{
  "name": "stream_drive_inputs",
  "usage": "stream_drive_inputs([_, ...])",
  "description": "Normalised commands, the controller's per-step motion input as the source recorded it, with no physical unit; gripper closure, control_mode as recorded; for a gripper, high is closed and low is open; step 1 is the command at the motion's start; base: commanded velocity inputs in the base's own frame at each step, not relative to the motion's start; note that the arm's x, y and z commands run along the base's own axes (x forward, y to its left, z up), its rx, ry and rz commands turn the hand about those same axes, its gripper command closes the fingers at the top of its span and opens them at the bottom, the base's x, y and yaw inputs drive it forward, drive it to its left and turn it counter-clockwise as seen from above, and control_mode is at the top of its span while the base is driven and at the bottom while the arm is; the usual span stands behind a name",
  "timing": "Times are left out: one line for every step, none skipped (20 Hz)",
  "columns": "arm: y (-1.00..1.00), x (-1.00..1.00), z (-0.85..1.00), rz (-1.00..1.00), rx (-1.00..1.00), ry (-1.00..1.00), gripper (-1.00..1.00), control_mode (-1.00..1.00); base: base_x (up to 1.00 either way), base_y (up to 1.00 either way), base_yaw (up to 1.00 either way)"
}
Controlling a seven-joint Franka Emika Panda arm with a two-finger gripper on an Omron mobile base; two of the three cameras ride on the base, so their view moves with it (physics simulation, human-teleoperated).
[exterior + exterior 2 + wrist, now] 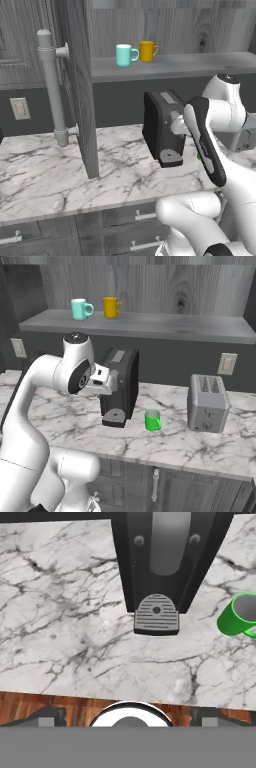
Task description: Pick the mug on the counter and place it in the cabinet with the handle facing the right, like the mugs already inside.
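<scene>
The green mug [152, 420] stands upright on the marble counter [170, 448], just right of a black coffee machine [120, 386]. In the hand view the mug [239, 614] sits at the right edge, off to the side of my gripper [129, 717]. The fingertips [47, 717] are wide apart with nothing between them, so the gripper is open. It looks down on the counter in front of the machine. The cabinet shelf [175, 65] holds a teal mug [125, 55] and a yellow-orange mug [147, 51], handles to the right. A sliver of the green mug [199, 156] peeks from behind my arm.
The cabinet door [80, 85] stands open over the counter, with its thick grey handle [50, 85] to the left. A silver toaster [207, 403] sits right of the mug. The coffee machine [165, 557] is directly ahead of the hand. Drawers [165, 481] run below the counter edge.
</scene>
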Motion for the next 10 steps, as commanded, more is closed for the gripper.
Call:
stream_drive_inputs([-0.32,-0.27,-0.28,0.00,0.00,-0.01,-1.00,-1.00,0.00,0.00,0.00])
stream_drive_inputs([-0.32,-0.25,-0.27,0.00,0.00,-0.01,-1.00,-1.00,0.00,0.00,0.00])
stream_drive_inputs([-0.33,-0.23,-0.26,0.00,0.00,-0.01,-1.00,-1.00,0.00,0.00,0.00])
stream_drive_inputs([-0.32,-0.21,-0.26,0.00,0.00,-0.01,-1.00,-1.00,0.00,0.00,0.00])
stream_drive_inputs([-0.32,-0.19,-0.26,0.00,0.00,-0.01,-1.00,-1.00,0.00,0.00,0.00])
stream_drive_inputs([-0.34,-0.16,-0.25,0.00,0.00,0.00,-1.00,-1.00,0.00,0.00,0.00])
stream_drive_inputs([-0.35,-0.16,-0.24,0.00,0.00,0.00,-1.00,-1.00,0.00,0.00,0.00])
stream_drive_inputs([-0.36,-0.17,-0.22,0.00,0.00,-0.01,-1.00,-1.00,0.00,0.00,0.00])
stream_drive_inputs([-0.36,-0.16,-0.21,0.00,0.00,-0.01,-1.00,-1.00,0.00,0.00,0.00])
stream_drive_inputs([-0.39,-0.18,-0.19,0.00,0.00,-0.02,-1.00,-1.00,0.00,0.00,0.00])
